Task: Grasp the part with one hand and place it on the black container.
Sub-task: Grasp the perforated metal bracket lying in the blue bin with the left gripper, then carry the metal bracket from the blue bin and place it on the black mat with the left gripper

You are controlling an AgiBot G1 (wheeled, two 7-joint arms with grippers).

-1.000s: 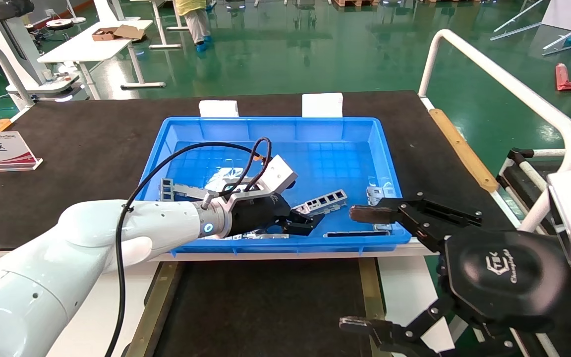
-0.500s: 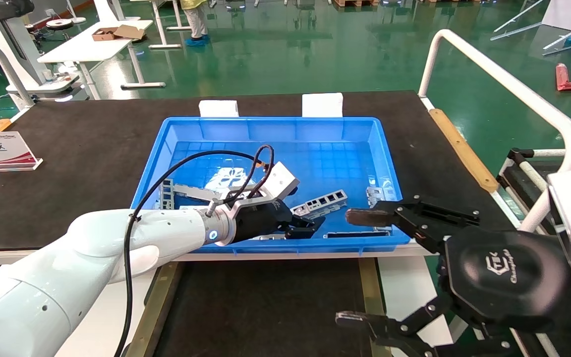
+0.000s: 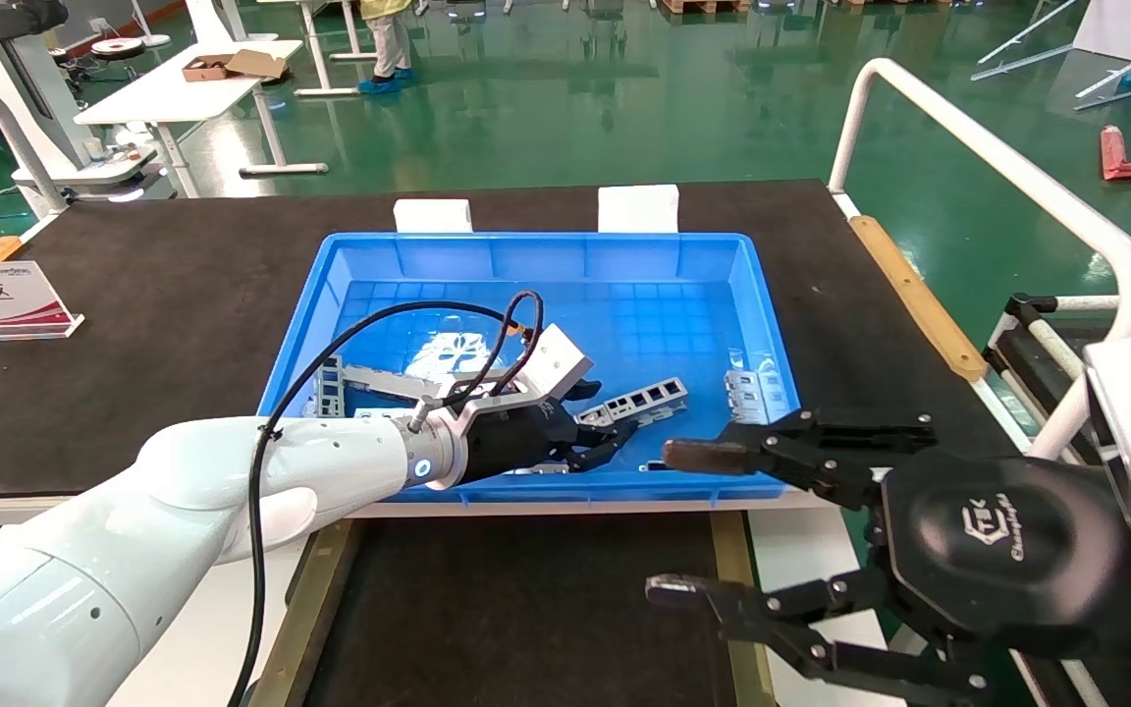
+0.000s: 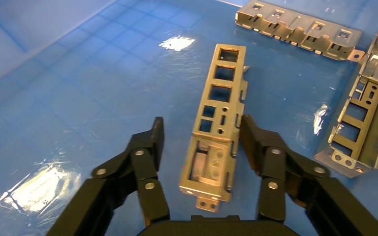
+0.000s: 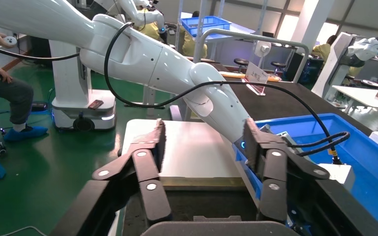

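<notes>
Part [image 4: 219, 114]: lies flat, long axis running straight away from left gripper [image 4: 202, 137], whose open fingers straddle it | blue bin [image 3: 565, 257]: several brackets | right gripper [image 3: 688, 525]: partly open, closing.

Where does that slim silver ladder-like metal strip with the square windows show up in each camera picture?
Head view: the slim silver windowed strip lies in the blue plastic bin, at the left gripper.
Left wrist view: strip between the open fingers.
Right wrist view: not visible.
Shared landmark: the blue bin.
</notes>
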